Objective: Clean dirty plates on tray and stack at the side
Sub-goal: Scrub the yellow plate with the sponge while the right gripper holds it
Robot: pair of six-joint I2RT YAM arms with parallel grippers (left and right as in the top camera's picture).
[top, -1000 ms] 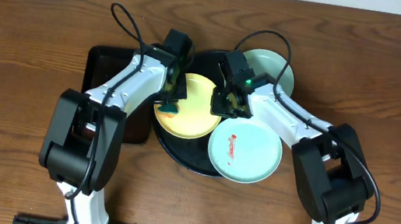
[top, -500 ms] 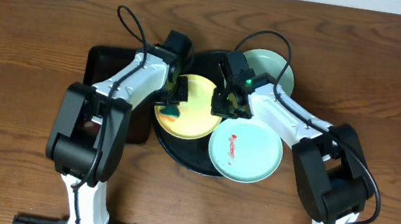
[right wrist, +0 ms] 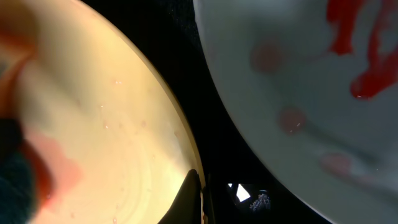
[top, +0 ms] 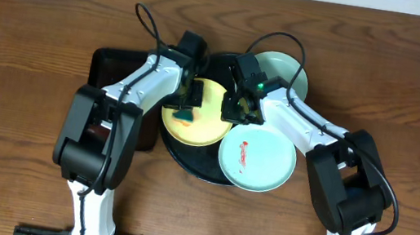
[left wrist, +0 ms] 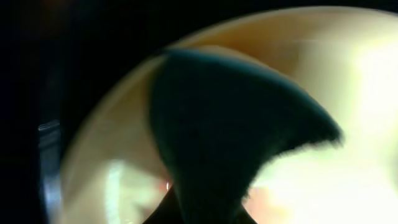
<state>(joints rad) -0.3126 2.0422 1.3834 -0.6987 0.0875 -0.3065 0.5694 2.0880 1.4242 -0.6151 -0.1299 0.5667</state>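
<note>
On round black tray (top: 187, 160), yellow plate (top: 204, 129) lies flat, face up; round, no long axis. L gripper (top: 187, 106) clamps dark teal cloth (left wrist: 211, 124) onto it. R gripper (top: 232, 112) pinched shut on its rim. Smeared blue-green plate (top: 265, 162) just beside R gripper, 2nd blue-green plate (top: 286, 72) behind. Wood table (top: 33, 27).

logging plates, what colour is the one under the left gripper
The plate is pale yellow, clearest in the overhead view.

You will find no readable text, label, brand, number or sign in any of the three views. The only marks are red smears on the yellow plate and on the blue-green plate (top: 256, 160) toward the near edge of the bench, and they form no letters or digits.
</note>
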